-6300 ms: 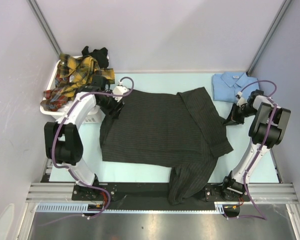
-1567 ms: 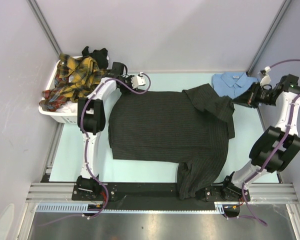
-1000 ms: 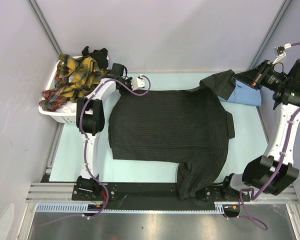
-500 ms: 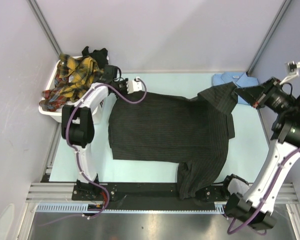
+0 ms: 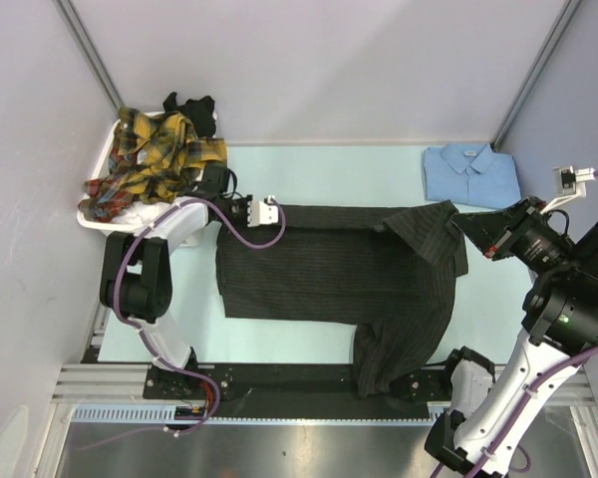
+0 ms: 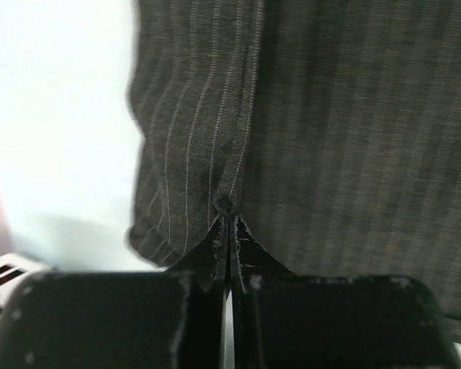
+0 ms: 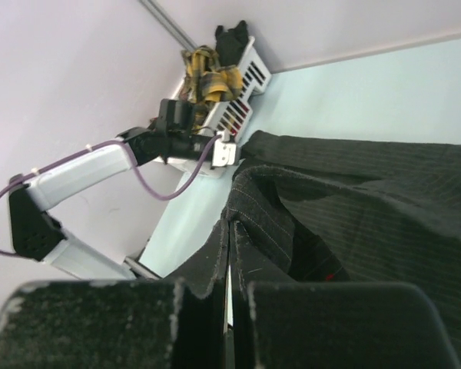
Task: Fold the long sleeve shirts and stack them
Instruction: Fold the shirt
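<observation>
The charcoal pinstriped shirt (image 5: 329, 279) lies spread on the pale table, its far edge lifted and drawn over toward the near side. My left gripper (image 5: 277, 207) is shut on that edge's left end (image 6: 229, 219). My right gripper (image 5: 460, 227) is shut on the right end, where a bunched fold of the cloth rises (image 7: 230, 219). One sleeve (image 5: 384, 363) hangs over the table's near edge. A folded light blue shirt (image 5: 470, 174) lies at the far right. Yellow-red plaid shirts (image 5: 149, 159) are heaped at the far left.
The plaid shirts fill a white laundry basket (image 5: 108, 151) at the far left corner, with a black garment (image 5: 191, 108) at its back. Grey walls close the table on three sides. My left arm (image 7: 84, 173) reaches in from beside the basket (image 7: 246, 73).
Both grippers have pulled the charcoal shirt's far edge toward the near side, folding it over the body. The right gripper moved up and away from the blue shirt, which now shows whole.
</observation>
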`<state>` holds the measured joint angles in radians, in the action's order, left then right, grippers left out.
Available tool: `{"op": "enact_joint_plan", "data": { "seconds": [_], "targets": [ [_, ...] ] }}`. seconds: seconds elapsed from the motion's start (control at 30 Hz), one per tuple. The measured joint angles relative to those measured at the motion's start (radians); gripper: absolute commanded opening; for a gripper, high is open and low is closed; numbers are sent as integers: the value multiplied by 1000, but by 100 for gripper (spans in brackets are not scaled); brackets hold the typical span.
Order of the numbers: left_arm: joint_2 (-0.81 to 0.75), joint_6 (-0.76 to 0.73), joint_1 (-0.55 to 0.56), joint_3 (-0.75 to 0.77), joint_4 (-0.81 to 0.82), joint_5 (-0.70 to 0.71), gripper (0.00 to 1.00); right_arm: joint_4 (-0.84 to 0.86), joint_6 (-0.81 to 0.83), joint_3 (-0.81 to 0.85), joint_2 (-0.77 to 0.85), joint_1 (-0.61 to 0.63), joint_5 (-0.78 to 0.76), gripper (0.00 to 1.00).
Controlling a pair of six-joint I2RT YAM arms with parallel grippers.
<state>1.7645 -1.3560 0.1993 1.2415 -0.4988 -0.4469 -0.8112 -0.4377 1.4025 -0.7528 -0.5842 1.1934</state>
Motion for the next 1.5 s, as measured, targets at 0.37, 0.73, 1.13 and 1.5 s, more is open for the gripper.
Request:
{"op": "enact_joint_plan", "data": {
  "seconds": [0.37,0.73,1.13,1.5],
  "targets": [
    [-9,47,48,-85,-4,47,32,-138,171,30,-78,0,-108,0],
    [21,275,-5,98,-41,45,41,-170,253,-57,-85,0,-113,0],
    [305,488,-7,417,-50,85,36,-117,220,-85,-98,0,-133,0],
    [394,473,-35,402,-127,264,41,-74,185,-85,-127,0,-154,0]
  ]
}}
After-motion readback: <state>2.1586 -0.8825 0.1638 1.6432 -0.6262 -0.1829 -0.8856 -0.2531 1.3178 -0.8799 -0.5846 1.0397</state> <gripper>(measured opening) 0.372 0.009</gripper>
